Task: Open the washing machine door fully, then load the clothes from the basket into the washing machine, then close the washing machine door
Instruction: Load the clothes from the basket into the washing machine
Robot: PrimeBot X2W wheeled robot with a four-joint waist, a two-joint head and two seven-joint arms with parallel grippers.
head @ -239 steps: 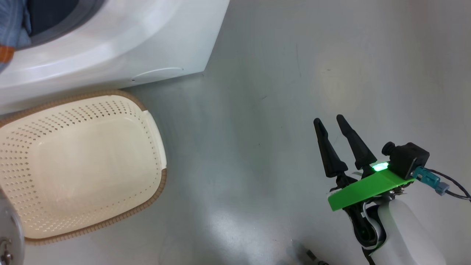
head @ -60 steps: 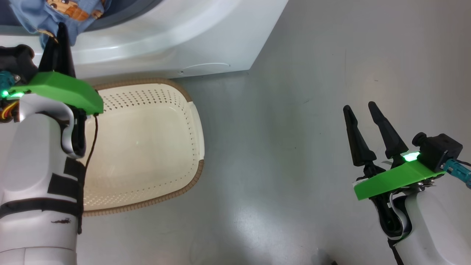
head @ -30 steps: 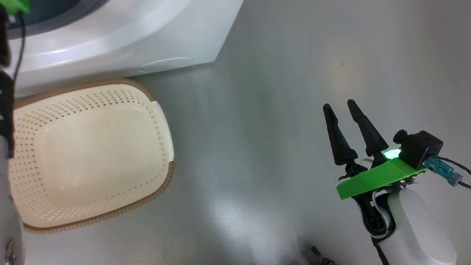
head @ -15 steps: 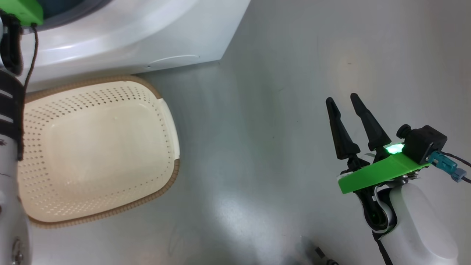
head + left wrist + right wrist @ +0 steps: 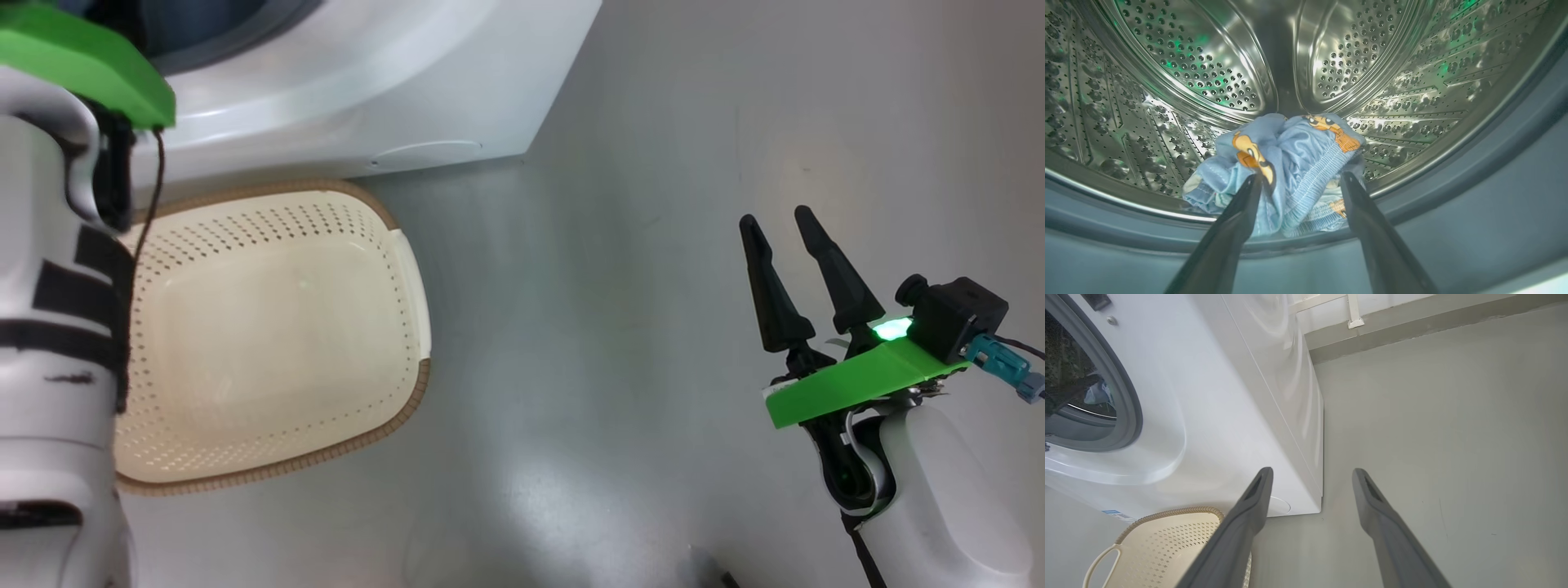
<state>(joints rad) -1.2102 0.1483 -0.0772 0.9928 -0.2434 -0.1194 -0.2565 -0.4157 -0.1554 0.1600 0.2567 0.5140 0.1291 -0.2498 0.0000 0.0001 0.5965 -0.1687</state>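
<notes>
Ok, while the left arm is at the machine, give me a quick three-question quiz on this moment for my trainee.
1. True or false: the basket has a garment in it.
2. Where does the blue garment lie? A: in the drum, near its front edge. B: in the basket. C: on the door.
3. Fill in: the right gripper hangs with fingers apart over the ___.

Key: 1 false, it is empty. 2 A. 3 floor.
</notes>
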